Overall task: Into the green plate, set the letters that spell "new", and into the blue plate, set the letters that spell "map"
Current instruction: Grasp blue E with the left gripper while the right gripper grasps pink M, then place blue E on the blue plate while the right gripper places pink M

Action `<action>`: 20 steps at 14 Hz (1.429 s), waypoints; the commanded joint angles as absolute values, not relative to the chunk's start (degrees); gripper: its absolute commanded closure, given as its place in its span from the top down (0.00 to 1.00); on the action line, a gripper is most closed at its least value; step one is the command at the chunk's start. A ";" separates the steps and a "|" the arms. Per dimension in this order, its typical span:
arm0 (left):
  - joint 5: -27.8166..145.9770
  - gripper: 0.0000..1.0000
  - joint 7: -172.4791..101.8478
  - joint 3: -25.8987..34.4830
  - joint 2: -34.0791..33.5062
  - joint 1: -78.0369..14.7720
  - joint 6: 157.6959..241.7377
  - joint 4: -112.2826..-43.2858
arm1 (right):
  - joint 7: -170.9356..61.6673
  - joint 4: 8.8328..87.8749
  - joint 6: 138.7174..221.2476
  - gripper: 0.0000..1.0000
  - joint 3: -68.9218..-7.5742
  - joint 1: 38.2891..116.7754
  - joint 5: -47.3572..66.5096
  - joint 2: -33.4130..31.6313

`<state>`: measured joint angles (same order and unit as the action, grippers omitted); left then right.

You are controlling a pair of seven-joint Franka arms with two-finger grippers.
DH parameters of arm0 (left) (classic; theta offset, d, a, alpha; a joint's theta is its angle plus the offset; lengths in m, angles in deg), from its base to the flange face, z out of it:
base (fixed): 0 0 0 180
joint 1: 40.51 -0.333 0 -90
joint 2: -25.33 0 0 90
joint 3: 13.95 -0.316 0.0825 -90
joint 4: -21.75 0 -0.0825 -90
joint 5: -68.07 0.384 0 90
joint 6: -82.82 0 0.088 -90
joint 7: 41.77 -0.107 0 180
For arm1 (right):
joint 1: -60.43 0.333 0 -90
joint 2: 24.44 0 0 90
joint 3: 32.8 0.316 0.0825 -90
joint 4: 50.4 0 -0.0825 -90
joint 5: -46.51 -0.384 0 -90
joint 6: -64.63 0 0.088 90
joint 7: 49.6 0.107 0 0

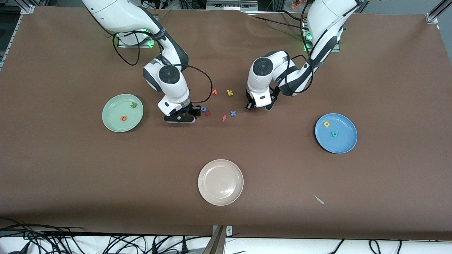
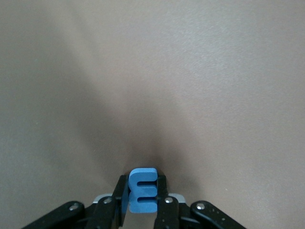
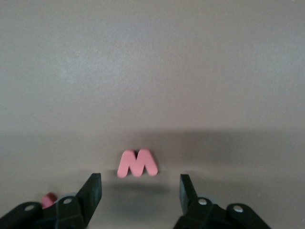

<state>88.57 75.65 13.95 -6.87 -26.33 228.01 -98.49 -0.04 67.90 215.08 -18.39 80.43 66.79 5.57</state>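
Note:
My left gripper (image 2: 143,184) is shut on the blue m (image 2: 143,192), low over the table's middle (image 1: 259,107). My right gripper (image 3: 140,186) stands open just short of the pinkish-red w (image 3: 137,163), which lies flat on the brown table. In the front view that gripper (image 1: 183,114) is down beside the green plate (image 1: 112,115) and hides the w. The green n (image 1: 134,104) and the orange e (image 1: 123,118) lie in the green plate. In the blue plate (image 1: 345,141) are the yellow a (image 1: 326,124) and the teal p (image 1: 334,134).
Between the grippers lie loose letters: an orange one (image 1: 214,92), yellow k (image 1: 230,92), blue o (image 1: 203,109), a dark red one (image 1: 208,113), salmon f (image 1: 224,118), blue x (image 1: 233,113). A cream-white plate (image 1: 220,182) sits nearer the front camera.

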 commanded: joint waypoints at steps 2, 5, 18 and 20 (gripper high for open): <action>88.65 0.00 58.94 14.00 -6.13 -28.72 214.17 -92.61 | 0.23 66.14 216.32 0.75 -19.18 81.79 69.09 7.72; 83.20 0.00 36.62 13.92 -6.22 -32.32 199.24 -85.33 | 0.76 65.52 216.59 0.75 -19.96 83.10 68.92 8.60; 92.66 0.00 -34.45 10.05 -9.98 -52.63 188.19 -78.62 | 0.41 65.70 217.56 0.24 -22.52 84.25 69.10 8.78; 93.12 0.45 -39.46 10.05 -11.40 -54.04 188.46 -76.96 | -0.03 65.87 217.29 0.17 -22.60 84.25 69.10 8.43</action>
